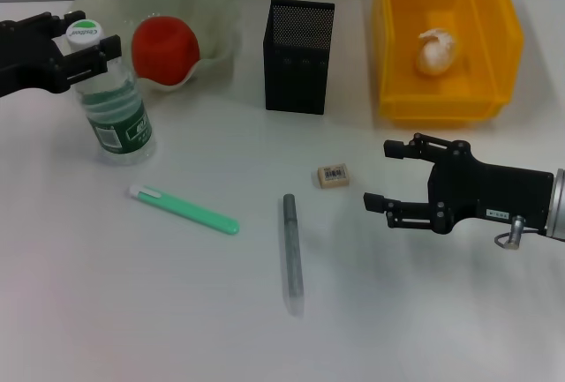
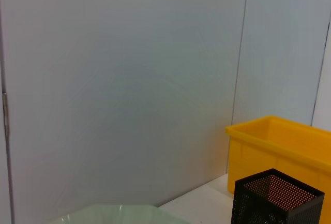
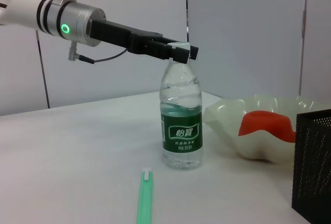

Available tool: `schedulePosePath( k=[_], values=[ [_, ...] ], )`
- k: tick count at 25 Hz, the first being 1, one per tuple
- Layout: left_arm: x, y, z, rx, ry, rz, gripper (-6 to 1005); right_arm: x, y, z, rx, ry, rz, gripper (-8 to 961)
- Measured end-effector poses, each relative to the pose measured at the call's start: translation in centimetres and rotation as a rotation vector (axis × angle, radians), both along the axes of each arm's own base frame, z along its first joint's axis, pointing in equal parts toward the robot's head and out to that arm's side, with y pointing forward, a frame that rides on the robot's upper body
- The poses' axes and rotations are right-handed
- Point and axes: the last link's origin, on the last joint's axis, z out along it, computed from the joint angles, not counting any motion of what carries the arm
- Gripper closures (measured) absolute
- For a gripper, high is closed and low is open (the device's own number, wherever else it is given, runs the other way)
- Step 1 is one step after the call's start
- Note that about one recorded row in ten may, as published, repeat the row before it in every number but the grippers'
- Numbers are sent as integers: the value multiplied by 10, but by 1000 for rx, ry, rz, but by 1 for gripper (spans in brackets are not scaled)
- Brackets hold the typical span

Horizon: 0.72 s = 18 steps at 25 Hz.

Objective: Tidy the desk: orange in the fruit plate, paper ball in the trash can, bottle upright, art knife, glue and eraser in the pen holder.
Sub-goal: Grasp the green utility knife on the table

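Nearest me on the desk [image 1: 177,311] lie the grey glue stick [image 1: 292,254], the green art knife [image 1: 184,209] and the eraser [image 1: 333,176]. My right gripper [image 1: 378,176] hovers just beside the eraser, jaws wide; a shallow approach could skid it away. Farther off, my left gripper [image 1: 86,44] pinches the upright bottle [image 1: 113,104] at its cap; pulling sideways on release could topple it. Beyond, the orange [image 1: 164,49] sits in the fruit plate [image 1: 212,3], the paper ball [image 1: 437,52] in the trash can [image 1: 494,11], beside the pen holder [image 1: 298,45].

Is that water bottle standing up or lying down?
Upright: the bottle stands on its base, with the left gripper around its cap.
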Motion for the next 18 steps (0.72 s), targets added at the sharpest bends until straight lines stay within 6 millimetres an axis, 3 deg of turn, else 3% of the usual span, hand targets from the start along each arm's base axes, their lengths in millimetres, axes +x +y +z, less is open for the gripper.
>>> schedulePosePath(
  k=[1,6,11,14,15,18],
  values=[
    [0,-1,0,-1,-1,-2,531,0,0,0,0,0,0,130],
    [2,-2,0,-5,-13,-13,308,0,0,0,0,1,-1,130],
    [10,-5,13,20,-105,-49,204,0,0,0,0,3,-1,130],
    [13,-7,18,28,-142,-68,205,0,-1,1,3,6,0,130],
    [24,-16,27,23,-223,-145,205,0,-1,1,3,7,0,130],
    [37,-29,32,-28,-286,-250,205,0,-1,1,3,8,2,129]
  ],
)
